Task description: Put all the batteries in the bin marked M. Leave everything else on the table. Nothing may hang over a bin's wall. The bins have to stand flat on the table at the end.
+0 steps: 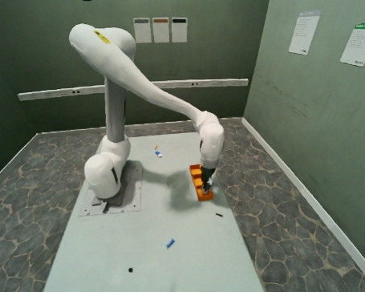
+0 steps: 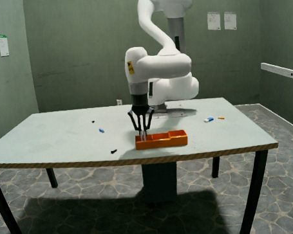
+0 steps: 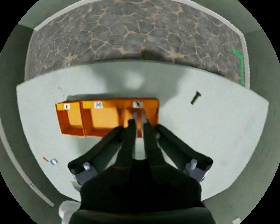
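The orange bin block (image 1: 204,197) (image 2: 174,141) (image 3: 83,120) stands flat on the table, with three compartments; the middle one is marked M and looks empty. My gripper (image 1: 205,192) (image 2: 143,139) (image 3: 139,117) is slightly open, with nothing visible between its narrow fingertips. The tips reach down at the end compartment beside M, hiding part of its inside. A blue piece (image 1: 170,243) (image 2: 101,130) lies on the table. A small orange piece (image 1: 156,148) (image 2: 221,117) (image 3: 45,159) lies by a blue-and-white piece (image 1: 158,154) (image 2: 208,119) (image 3: 53,161). I cannot tell surely which are batteries.
A black screw (image 1: 219,215) (image 2: 113,151) (image 3: 195,97) lies beyond the bin end under my gripper, near the table edge. A small black piece (image 1: 130,269) (image 2: 93,121) lies farther off. The bins stand close to the table's long edge.
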Robot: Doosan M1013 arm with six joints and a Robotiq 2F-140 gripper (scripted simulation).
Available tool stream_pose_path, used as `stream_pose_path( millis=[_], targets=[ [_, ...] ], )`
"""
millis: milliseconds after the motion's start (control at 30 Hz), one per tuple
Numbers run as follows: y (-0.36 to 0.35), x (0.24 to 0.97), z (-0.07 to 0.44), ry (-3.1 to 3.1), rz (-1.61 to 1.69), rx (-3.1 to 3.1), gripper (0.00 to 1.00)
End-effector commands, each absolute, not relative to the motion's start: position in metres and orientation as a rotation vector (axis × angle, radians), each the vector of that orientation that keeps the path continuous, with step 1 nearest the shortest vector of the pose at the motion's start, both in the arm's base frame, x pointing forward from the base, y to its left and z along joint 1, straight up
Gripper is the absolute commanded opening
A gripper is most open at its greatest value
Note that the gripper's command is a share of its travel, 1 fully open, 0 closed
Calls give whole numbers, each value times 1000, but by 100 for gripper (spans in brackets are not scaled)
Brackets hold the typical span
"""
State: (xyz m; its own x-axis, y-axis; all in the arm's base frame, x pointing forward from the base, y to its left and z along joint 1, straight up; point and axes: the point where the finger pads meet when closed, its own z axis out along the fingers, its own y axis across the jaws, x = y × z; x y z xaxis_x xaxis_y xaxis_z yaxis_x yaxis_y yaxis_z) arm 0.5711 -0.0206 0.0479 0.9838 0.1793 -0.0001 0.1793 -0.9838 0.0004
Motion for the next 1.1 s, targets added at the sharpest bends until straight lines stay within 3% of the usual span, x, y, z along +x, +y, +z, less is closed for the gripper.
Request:
stream_pose_path(
  millis=[0,1067],
  targets=[
    [-21,572,48,283,2,3129,15],
    [-21,572,54,283,2,3129,15]
  ],
)
